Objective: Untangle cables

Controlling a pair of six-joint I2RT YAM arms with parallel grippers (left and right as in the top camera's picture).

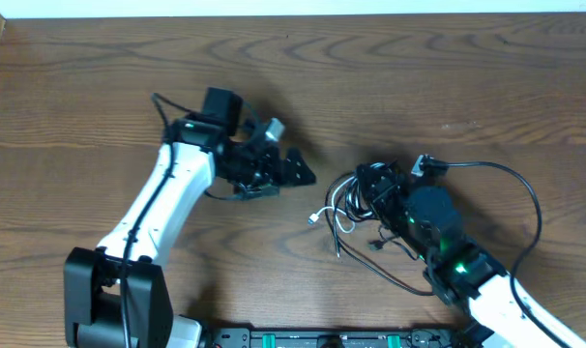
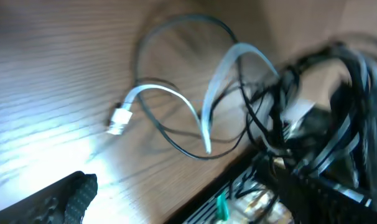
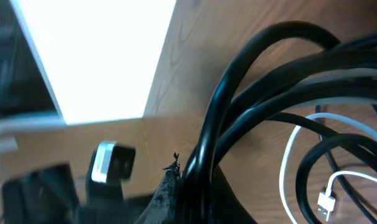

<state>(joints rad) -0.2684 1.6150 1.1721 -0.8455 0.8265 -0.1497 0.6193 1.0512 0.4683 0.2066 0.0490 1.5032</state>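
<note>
Untangling task, overhead and wrist views. The cables (image 1: pixel 359 198), a small tangle of thin black rubber-sheathed cords and one short white cord (image 1: pixel 334 218) ending in a small white plug (image 2: pixel 119 119), hang from the right claw (image 1: pixel 375 184) above the counter and near the left claw (image 1: pixel 278 182), off its tip. The right claw is closed and buried in the tangle. In its own view black cords rise from its fingertip (image 3: pixel 170 186), so it appears to pinch the cables. The left claw stands open and holds nothing, with one padded finger (image 2: pixel 70 199) showing at the edge of its view. Judged from their slack loops, the cables are light and limp, with no stiffness to push against. The sheaths should grip well, but loops will snag on the plug ends. The best hold looks to be the white cord close behind its plug, which hangs free on the side of the tangle facing the left claw. The brown wood-grain counter (image 1: pixel 100 77) is flat and somewhat shiny. A pale band (image 1: pixel 274 8) runs beyond its far edge, and little else of the room shows.
</note>
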